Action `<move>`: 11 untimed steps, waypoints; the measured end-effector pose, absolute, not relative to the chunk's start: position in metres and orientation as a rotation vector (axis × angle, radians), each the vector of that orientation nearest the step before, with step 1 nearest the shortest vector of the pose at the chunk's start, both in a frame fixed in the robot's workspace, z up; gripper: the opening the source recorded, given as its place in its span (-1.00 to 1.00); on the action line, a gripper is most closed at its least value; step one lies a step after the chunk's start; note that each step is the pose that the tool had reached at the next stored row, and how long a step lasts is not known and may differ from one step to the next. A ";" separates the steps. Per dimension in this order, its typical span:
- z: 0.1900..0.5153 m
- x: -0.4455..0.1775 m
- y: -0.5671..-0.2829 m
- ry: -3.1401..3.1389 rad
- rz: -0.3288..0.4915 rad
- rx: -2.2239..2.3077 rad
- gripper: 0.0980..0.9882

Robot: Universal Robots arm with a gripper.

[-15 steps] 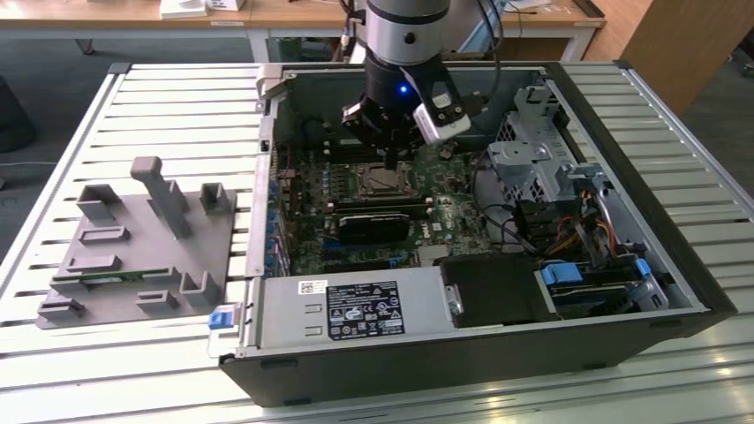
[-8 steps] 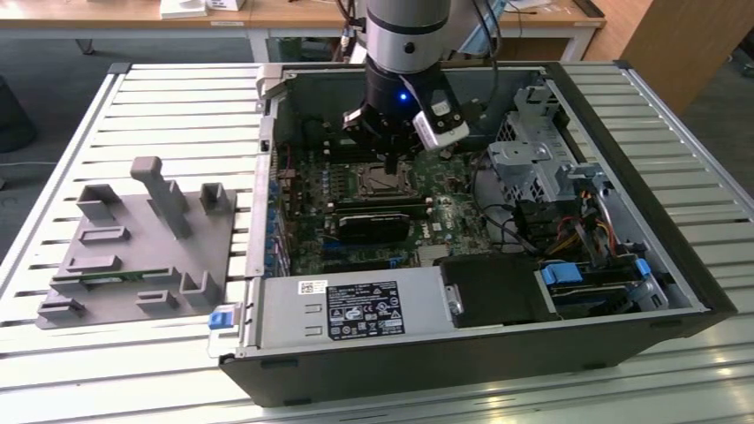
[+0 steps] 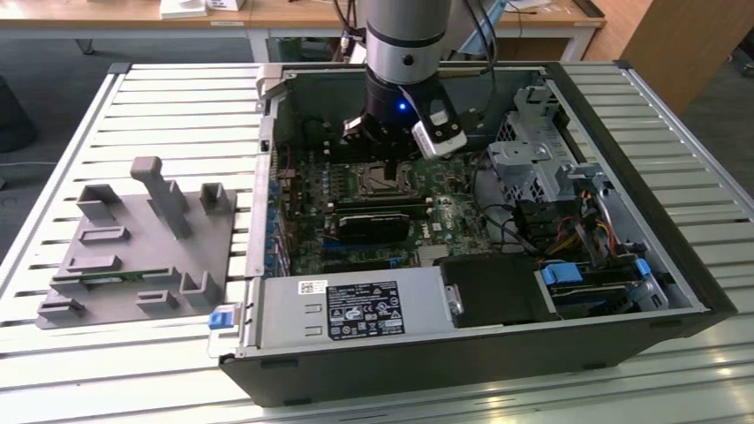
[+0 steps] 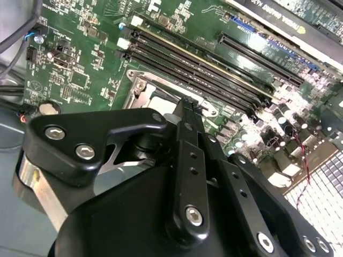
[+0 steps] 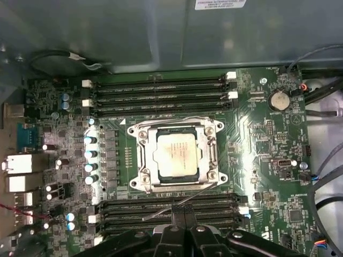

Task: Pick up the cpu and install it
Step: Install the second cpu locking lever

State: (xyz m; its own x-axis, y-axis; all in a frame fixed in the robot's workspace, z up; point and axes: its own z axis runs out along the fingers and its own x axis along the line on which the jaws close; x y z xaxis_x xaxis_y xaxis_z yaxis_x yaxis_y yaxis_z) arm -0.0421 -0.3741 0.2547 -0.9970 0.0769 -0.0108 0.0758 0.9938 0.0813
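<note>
My gripper [image 5: 185, 217] hangs inside the open computer case [image 3: 659, 265], above the green motherboard [image 5: 257, 155]. Its black fingers [image 4: 188, 126] are pressed together with nothing between them. The cpu [image 5: 175, 155] lies seated in its socket [image 5: 140, 176], silvery top plate up, just ahead of my fingertips in the first wrist view. Rows of black memory slots [image 5: 161, 91] run beyond the socket, and more lie between it and my gripper. In the exterior view, a grey parts holder [image 3: 136, 247] sits on the slatted table [image 3: 177, 97], well apart from me.
</note>
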 end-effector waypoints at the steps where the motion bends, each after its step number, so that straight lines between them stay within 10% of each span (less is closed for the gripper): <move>1: 0.254 -0.042 -0.374 3.123 0.126 0.120 -0.98; 11: 0.241 -0.044 -0.374 3.125 0.129 0.120 -0.98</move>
